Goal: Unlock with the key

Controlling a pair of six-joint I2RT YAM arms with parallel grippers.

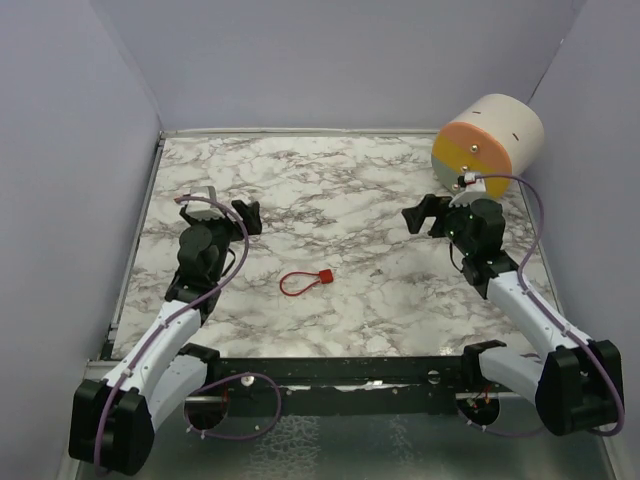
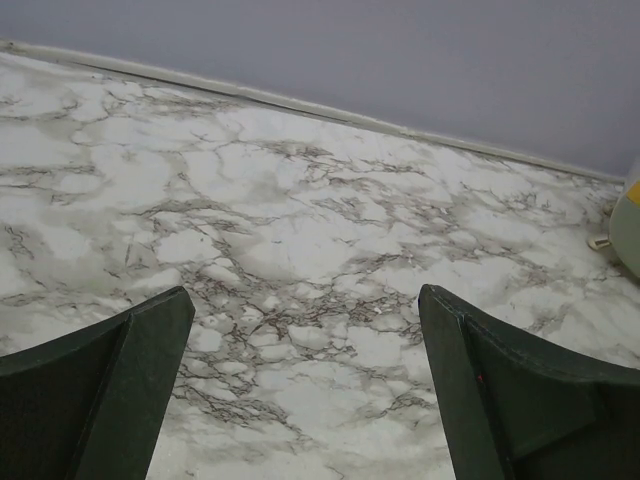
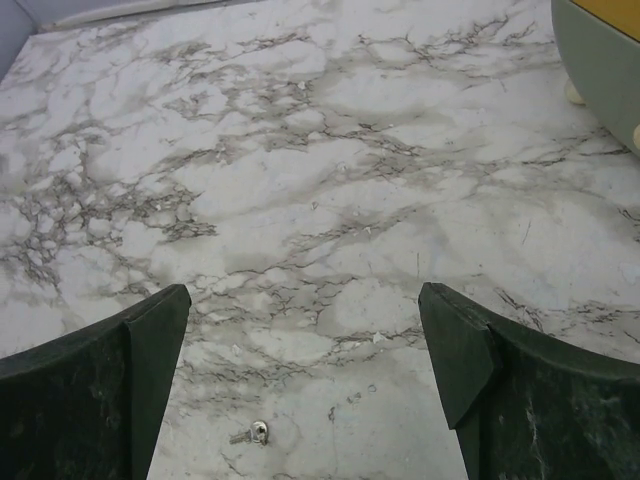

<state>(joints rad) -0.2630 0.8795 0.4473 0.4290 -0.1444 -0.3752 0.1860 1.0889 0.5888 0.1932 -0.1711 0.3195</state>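
Looking down from overhead, both arms are stretched out over the marble table [image 1: 330,170] and neither has anything in hand. The left gripper [image 1: 246,216] is on the left side of the table with its jaws spread as wide as they go. Its wrist view agrees: two dark fingers [image 2: 110,390] stand far apart at the bottom corners, with only bare marble between them and nothing touching either pad.

Over on the right it's the same story. The right gripper [image 1: 422,215] is fully open and pointing in toward the middle of the table, its fingers [image 3: 500,380] wide apart and closed on nothing.

The red lock [image 1: 305,281], a small red body with a thin red loop, lies flat on the marble between the two arms. It is nearer the front edge than either gripper and well apart from both.

In the right wrist view a tiny silvery object, which looks like the key [image 3: 257,432], lies on the table between that gripper's fingers, low in the picture and closer to the left-hand finger. It isn't touching either finger, and I can't make it out from overhead.

In the far right corner a cream drum [image 1: 495,140] with an orange and yellow face lies on its side, just behind the right gripper's wrist
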